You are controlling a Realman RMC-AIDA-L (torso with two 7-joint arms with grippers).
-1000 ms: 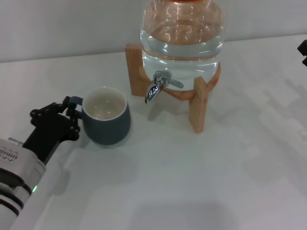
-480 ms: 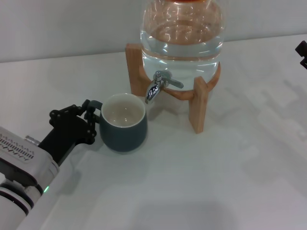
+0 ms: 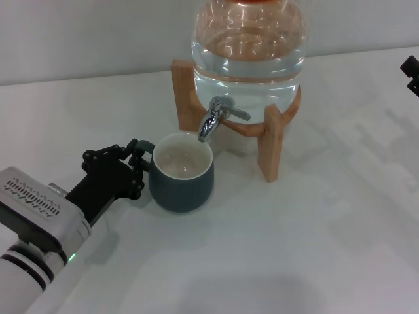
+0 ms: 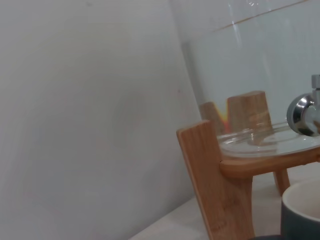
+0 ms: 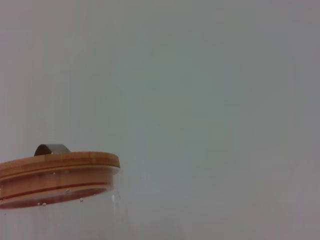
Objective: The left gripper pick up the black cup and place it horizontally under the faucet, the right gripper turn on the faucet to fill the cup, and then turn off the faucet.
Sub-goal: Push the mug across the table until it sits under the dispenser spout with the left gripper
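1 left claw [image 3: 136,167], gripping the black cup [image 3: 181,173], has moved it under the faucet [image 3: 213,119]

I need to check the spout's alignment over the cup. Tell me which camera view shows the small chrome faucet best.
The head view: the small chrome faucet shows whole, lever and spout, its tip above the far rim of the dark cup with cream interior. The left wrist view catches only a shiny part at the picture's edge. The right wrist view shows none of it.
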